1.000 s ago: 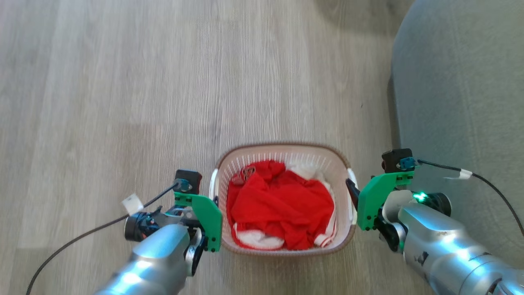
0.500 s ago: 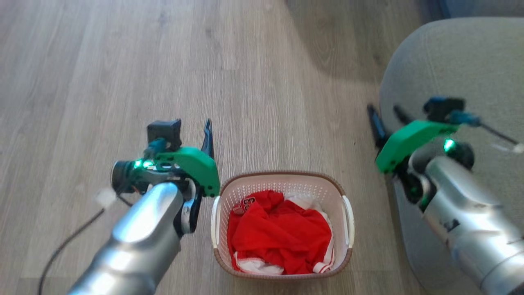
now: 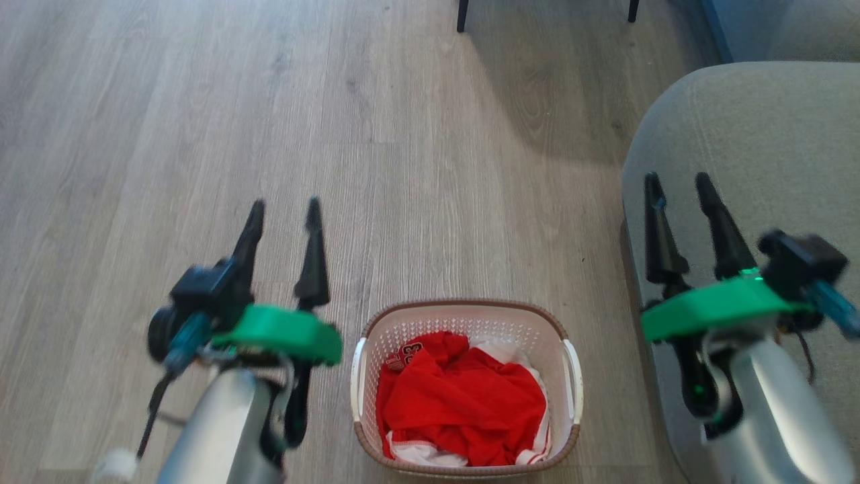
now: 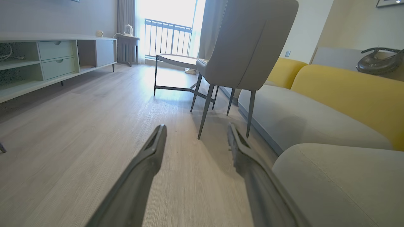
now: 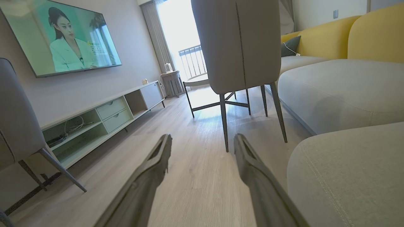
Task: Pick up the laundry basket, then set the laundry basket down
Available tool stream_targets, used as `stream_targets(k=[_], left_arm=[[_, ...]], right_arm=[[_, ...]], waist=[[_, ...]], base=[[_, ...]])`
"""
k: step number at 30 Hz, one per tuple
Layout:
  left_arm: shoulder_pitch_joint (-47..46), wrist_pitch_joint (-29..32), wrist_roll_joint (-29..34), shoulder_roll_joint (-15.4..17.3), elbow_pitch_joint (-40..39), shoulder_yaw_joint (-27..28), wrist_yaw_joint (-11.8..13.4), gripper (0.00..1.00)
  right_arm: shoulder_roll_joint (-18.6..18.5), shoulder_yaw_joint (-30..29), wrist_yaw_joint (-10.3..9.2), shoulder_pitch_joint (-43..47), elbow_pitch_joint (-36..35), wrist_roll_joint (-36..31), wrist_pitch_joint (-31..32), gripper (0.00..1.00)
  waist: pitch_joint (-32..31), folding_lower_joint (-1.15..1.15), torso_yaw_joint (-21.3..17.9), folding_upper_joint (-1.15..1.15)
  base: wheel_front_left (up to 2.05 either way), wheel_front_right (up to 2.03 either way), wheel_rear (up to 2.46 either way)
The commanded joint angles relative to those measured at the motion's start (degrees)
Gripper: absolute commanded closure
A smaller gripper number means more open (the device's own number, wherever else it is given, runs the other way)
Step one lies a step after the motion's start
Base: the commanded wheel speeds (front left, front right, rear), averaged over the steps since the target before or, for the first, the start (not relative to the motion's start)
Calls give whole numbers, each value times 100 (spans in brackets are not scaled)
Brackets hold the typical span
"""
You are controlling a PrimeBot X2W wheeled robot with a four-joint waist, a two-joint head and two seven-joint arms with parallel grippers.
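**Your two end effectors, seen from the head camera.** Your left end effector (image 3: 285, 204) and your right end effector (image 3: 676, 178) each carry two long dark fingers. Both pairs stand moderately apart and grip nothing. Both end effectors point forward, away from the robot. Each rises from a silver forearm (image 3: 222, 430) at the lower edge, with one green bracket (image 3: 282, 333) across each wrist.

One laundry basket (image 3: 470, 321) stands on the wood floor (image 3: 403, 134) between the two end effectors. It is behind their fingertips, nearer the robot, and touches neither. Your left arm passes just beside its left handle, and your right arm is farther off. Inside it lies one red garment (image 3: 463, 403) with white trim.

Your right end effector hangs over one grey sofa cushion (image 3: 752, 121). Ahead of both end effectors stands one grey chair (image 4: 246, 44) on four thin legs.
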Motion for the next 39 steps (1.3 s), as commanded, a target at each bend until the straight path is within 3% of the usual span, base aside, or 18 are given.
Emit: stream_targets(k=[1, 5, 8, 15, 39], left_arm=[[29, -44, 40, 8, -298, 341, -70, 0], [456, -44, 124, -53, -671, 575, -378, 0], [688, -44, 135, -58, -755, 504, -452, 0], [901, -44, 305, -60, -750, 388, -406, 0], [856, -45, 284, -61, -741, 388, -408, 0]], right_arm=[[77, -18, 24, 67, -358, -170, -45, 0], [312, -435, 24, 634, -885, -593, -45, 0], [405, -545, 24, 969, -935, -737, -45, 0], [448, -663, 24, 1329, -805, -897, -45, 0], [451, -641, 24, 1202, -745, -823, -46, 0]], waist=[[-14, 1, 1, 0], [-74, 1, 9, 0], [-119, 1, -9, 0], [-118, 1, -42, 0], [-57, 1, -72, 0]], base=[[0, 0, 0], [0, 0, 0], [0, 0, 0], [0, 0, 0], [0, 0, 0]])
